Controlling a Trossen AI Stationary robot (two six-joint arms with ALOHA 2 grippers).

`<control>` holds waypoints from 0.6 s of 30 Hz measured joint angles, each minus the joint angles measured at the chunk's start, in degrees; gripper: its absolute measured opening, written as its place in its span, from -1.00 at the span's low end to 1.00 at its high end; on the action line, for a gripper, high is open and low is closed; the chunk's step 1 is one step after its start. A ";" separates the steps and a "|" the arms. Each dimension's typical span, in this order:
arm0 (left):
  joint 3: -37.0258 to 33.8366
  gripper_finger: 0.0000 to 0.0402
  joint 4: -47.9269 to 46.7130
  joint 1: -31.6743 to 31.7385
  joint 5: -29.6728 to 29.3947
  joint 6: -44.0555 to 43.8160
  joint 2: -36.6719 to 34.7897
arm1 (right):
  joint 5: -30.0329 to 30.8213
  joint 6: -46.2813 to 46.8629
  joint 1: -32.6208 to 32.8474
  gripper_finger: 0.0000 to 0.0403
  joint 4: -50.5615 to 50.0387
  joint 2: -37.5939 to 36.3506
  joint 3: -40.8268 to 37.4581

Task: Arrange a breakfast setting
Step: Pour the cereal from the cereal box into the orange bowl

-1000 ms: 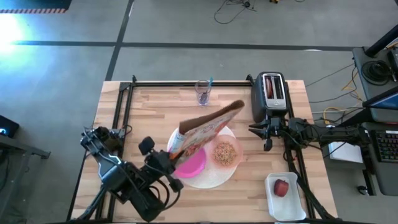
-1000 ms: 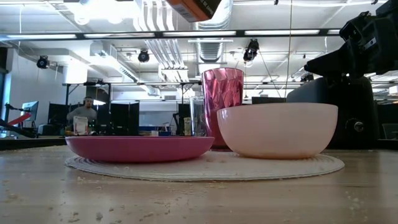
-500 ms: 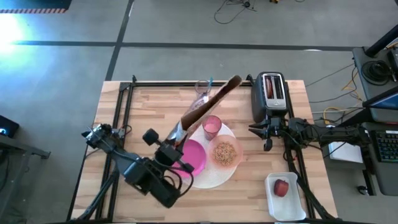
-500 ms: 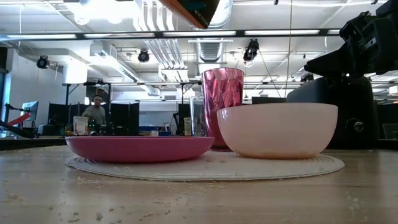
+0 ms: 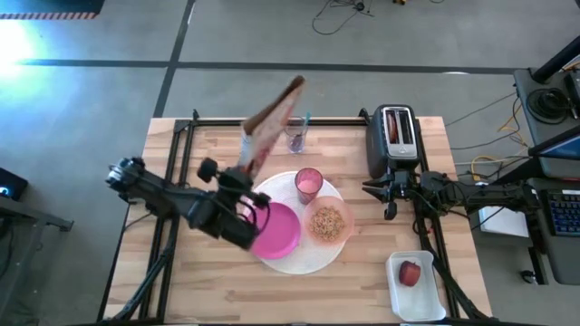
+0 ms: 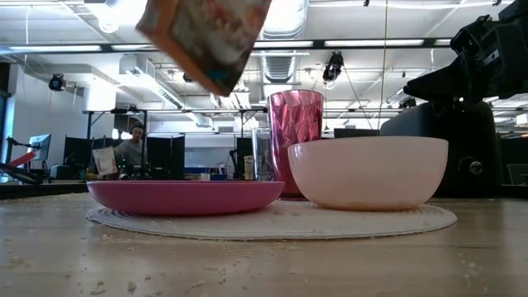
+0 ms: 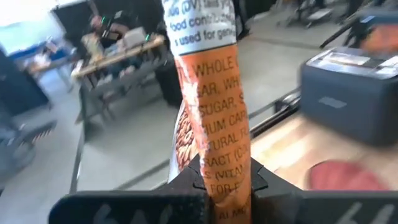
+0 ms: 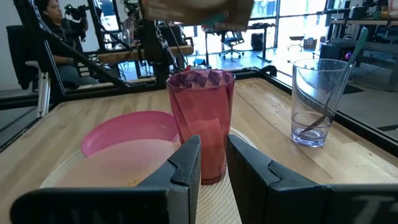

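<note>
The wooden table [image 5: 208,290] carries a toaster [image 5: 396,136] at its far right and, in the middle, a large round white plate [image 5: 308,258] holding a magenta plate [image 5: 276,231] on the left, a peach bowl [image 5: 328,222] of brown cereal [image 5: 327,219] on the right and a pink tumbler [image 5: 308,184] behind them. The left end effector [image 5: 243,174], left of the plates, is clamped on a cereal box [image 5: 269,127] raised above the table. The right end effector [image 5: 374,192] waits near the toaster, fingers slightly parted and empty; a red fruit [image 5: 410,272] lies in a white tray [image 5: 399,303] at the near right, and a clear glass [image 5: 296,136] holds the spoon [image 5: 306,120].

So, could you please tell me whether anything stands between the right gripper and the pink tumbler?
Nothing visible does. The right gripper faces the pink tumbler straight on, with only bare table and plate edge between. The peach bowl sits off to the side of that path.
</note>
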 joint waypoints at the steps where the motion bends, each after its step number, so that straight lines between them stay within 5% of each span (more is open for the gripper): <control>1: -2.74 -1.00 0.02 0.75 0.84 -1.37 -1.47 | 0.02 -0.03 0.00 -0.66 0.00 0.00 0.00; 18: -42.18 -1.00 0.01 7.38 4.10 -30.26 -19.70 | 0.01 0.01 0.00 -0.66 -0.01 0.00 0.00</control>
